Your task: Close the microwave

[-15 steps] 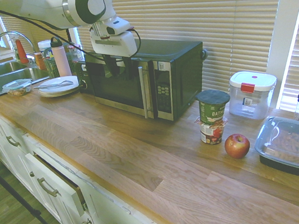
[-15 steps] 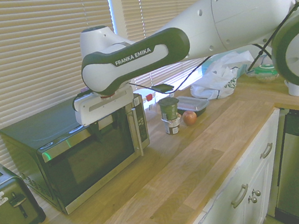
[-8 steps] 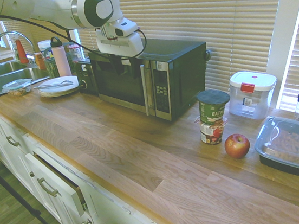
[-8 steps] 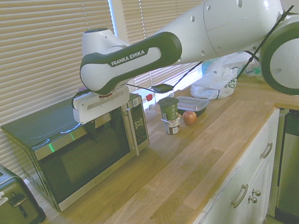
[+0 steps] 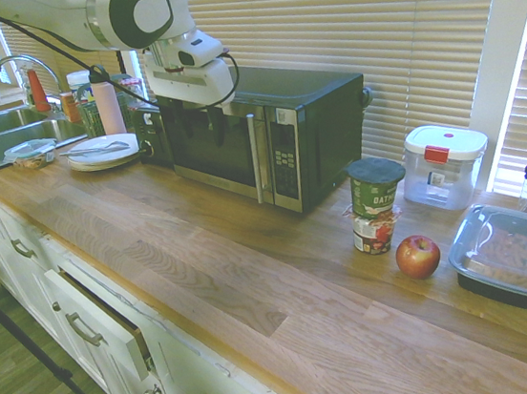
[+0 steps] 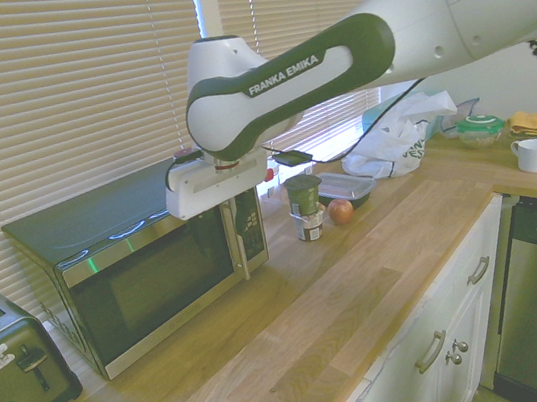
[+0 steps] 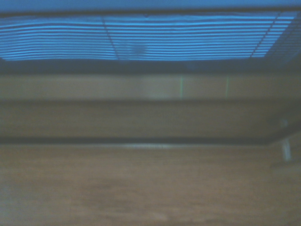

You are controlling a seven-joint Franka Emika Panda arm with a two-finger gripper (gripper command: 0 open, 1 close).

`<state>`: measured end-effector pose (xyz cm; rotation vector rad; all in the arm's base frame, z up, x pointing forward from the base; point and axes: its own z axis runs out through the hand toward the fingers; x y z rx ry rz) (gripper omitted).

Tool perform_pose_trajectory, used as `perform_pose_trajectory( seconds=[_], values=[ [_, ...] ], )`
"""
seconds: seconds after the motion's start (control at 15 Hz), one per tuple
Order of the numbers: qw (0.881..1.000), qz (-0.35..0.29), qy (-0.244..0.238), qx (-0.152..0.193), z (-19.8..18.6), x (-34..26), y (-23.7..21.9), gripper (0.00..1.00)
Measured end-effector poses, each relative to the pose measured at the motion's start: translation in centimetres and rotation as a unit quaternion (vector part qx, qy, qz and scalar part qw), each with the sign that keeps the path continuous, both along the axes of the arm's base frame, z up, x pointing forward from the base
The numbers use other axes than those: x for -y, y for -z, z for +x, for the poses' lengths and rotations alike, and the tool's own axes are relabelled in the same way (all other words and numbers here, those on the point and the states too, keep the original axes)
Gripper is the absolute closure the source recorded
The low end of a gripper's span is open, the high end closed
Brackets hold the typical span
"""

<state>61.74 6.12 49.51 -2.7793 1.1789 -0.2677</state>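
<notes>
Facing gripper [image 5: 202, 131] with closed door [image 6: 154, 282], microwave [image 5: 331, 136] stands near; fingers spread, holding nothing.

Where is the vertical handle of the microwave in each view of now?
First exterior view: the microwave handle is just above the centre.
Second exterior view: slightly left of centre, above the middle.
Wrist view: too blurred to tell.
Landmark shared by both exterior views: the red apple, beside the stacked cups.
</notes>
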Motion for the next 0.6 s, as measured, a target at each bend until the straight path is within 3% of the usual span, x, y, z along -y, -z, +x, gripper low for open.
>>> perform_pose_trajectory(
  seconds=[0.27, 0.6],
  values=[
    [0.999, -0.001, -0.012, -0.04, -5.5, 2.8, 3.8, 0.0],
    [0.998, 0.019, -0.025, -0.057, -13.3, 4.5, 7.7, 0.0]
  ],
)
